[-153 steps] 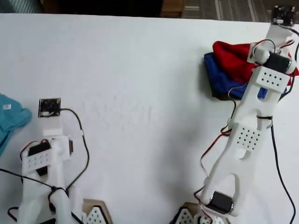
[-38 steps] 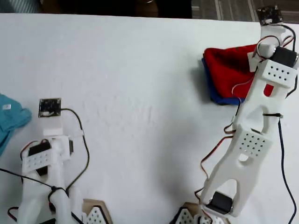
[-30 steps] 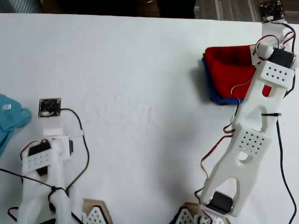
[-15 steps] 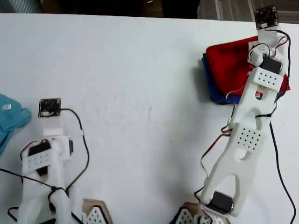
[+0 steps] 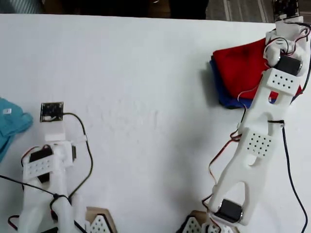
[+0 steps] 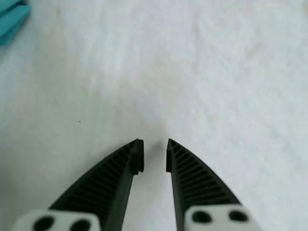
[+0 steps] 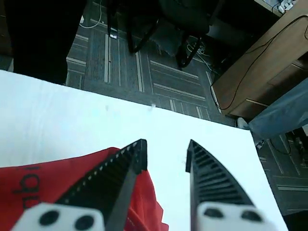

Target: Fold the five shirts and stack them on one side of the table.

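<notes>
A red shirt [image 5: 238, 68] lies folded on a blue shirt [image 5: 224, 98] at the far right of the white table [image 5: 146, 73]. My right arm [image 5: 257, 141] stretches over that stack. In the right wrist view the right gripper [image 7: 166, 156] is open and empty above the red shirt's [image 7: 48, 183] far corner, near the table's back edge. A teal shirt [image 5: 9, 124] lies crumpled at the left edge, and its corner [image 6: 12, 17] shows in the left wrist view. My left gripper [image 6: 153, 156] hovers over bare table, its fingers a narrow gap apart and holding nothing.
The left arm [image 5: 43, 165] sits near the front left. Beyond the table's back edge are a striped floor [image 7: 144, 72], chair legs [image 7: 139, 33] and a wooden desk [image 7: 260, 62].
The red shirt, bunched up five seconds ago, now lies flat on the blue one. The right wrist has shifted toward the far right corner. The left arm has not moved.
</notes>
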You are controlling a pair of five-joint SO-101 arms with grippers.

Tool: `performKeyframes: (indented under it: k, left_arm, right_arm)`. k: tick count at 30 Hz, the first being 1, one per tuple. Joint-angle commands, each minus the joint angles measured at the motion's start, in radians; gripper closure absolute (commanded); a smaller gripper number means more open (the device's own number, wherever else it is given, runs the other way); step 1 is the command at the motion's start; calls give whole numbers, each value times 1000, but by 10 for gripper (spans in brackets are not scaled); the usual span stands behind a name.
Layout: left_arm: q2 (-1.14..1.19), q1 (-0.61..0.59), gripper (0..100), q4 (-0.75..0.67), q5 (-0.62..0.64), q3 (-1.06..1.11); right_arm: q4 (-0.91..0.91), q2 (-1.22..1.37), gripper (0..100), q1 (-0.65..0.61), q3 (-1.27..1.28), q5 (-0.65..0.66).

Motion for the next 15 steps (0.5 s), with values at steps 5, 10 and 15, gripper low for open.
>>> performKeyframes:
  k: [5,10,15]
  left_arm:
    - [-20,9,894,-14,-3,1]
    - [-20,9,894,-14,-3,1]
    - [-20,9,894,-14,-3,1]
  right_arm:
    - [177,-19,986,-25,-71,3]
    - [248,-13,979,-58,-75,3]
    - [114,82,981,-42,-77,9]
